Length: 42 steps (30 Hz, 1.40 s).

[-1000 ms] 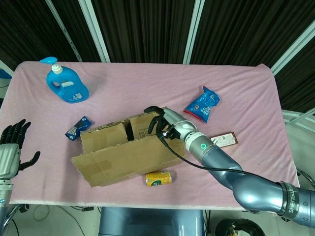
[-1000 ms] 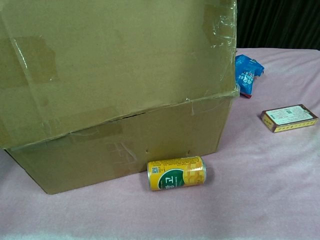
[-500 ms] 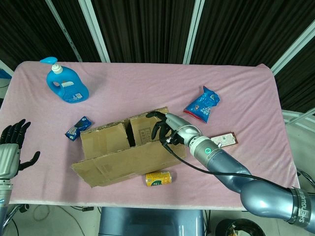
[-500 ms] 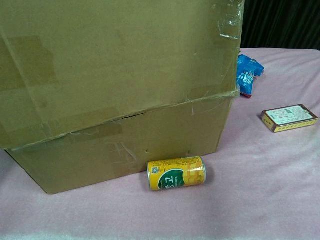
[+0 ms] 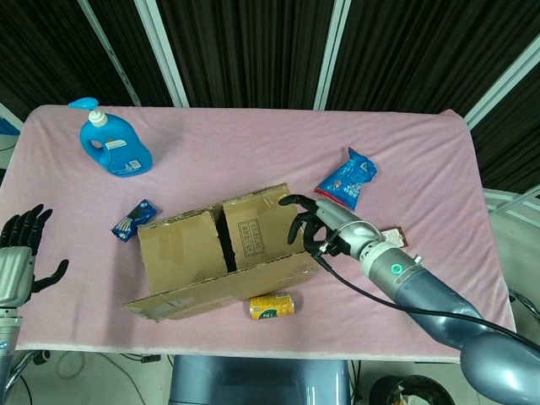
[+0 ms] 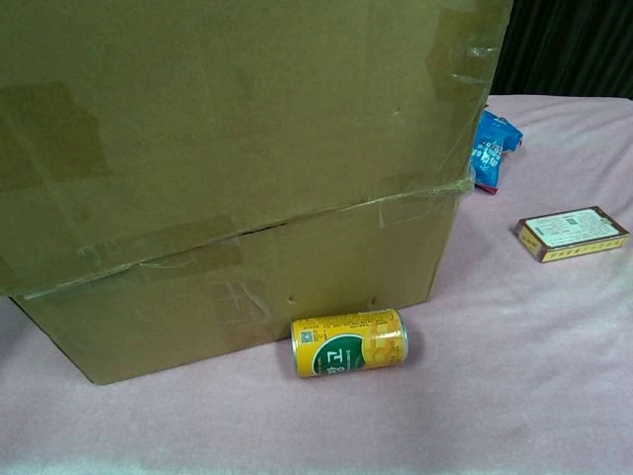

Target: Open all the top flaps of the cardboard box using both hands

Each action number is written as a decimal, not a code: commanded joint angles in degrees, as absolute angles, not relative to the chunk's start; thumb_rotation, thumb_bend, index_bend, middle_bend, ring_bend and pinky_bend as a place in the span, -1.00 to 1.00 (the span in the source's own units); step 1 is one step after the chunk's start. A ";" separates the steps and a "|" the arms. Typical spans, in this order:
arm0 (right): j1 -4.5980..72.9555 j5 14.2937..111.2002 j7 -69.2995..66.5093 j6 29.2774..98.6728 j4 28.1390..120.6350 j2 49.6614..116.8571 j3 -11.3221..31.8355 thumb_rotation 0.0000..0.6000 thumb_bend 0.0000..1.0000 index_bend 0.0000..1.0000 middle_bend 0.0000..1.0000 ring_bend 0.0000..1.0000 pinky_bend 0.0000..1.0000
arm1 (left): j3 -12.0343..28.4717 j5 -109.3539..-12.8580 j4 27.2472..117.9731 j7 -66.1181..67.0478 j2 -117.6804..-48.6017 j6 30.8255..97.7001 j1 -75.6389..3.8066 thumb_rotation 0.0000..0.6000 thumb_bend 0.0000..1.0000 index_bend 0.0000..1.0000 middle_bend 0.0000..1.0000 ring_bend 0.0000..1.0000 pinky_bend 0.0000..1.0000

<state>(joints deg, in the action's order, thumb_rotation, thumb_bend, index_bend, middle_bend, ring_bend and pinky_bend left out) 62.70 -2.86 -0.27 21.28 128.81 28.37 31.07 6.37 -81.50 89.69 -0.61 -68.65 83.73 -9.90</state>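
The cardboard box [image 5: 221, 250] stands mid-table and fills most of the chest view [image 6: 247, 287]. Its two short top flaps [image 5: 181, 246] [image 5: 256, 229] lie flat, with a dark gap between them. The long front flap [image 5: 215, 285] leans out toward me, and in the chest view this front flap [image 6: 237, 119] rises above the box's front wall. My right hand [image 5: 315, 228] is at the box's right end, its bent, spread fingers [image 5: 297, 205] over the right flap's edge and holding nothing. At the far left my left hand [image 5: 22, 251] hangs off the table, fingers apart and empty.
A yellow can [image 5: 272, 305] [image 6: 348, 342] lies against the box front. A blue snack bag [image 5: 347, 179] [image 6: 489, 148] and a flat brown carton [image 6: 572, 233] lie to the right. A blue detergent bottle [image 5: 114, 143] stands far left, and a small blue packet [image 5: 135, 218] lies left of the box.
The front flap has swung further down and out toward me. My right hand has moved from the box top to its right end. The left hand has not moved.
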 commanded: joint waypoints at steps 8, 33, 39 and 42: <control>50.00 9.98 -12.00 12.14 130.06 20.38 33.86 1.00 1.00 -0.70 -0.08 0.07 -0.34 | 6.36 -81.77 89.47 -0.23 -68.84 83.83 -9.90 1.00 -0.44 -1.00 -1.00 -1.00 -1.00; 29.21 54.45 11.24 60.84 118.32 50.75 15.76 1.00 0.13 -0.84 -0.71 -0.59 -0.53 | 7.75 -82.04 95.71 4.31 -63.11 77.77 -14.25 1.00 -0.42 -1.00 -1.00 -1.00 -1.00; 27.16 55.96 10.28 65.06 115.48 55.57 13.74 1.00 0.13 -0.84 -0.71 -0.59 -0.53 | 9.76 -81.16 103.05 4.31 -55.19 67.88 -20.40 1.00 -0.02 -0.99 -1.00 -1.00 -0.96; 26.57 56.67 9.40 65.61 113.95 56.92 13.04 1.00 0.13 -0.84 -0.71 -0.59 -0.53 | 11.40 -81.15 106.20 3.67 -51.22 62.08 -24.66 1.00 0.22 -0.97 -0.92 -0.98 -0.81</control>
<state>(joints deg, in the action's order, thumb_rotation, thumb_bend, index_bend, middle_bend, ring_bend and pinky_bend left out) 26.98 56.22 9.80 65.29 114.47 56.40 13.48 9.62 -81.43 102.77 4.14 -55.18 67.01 -20.62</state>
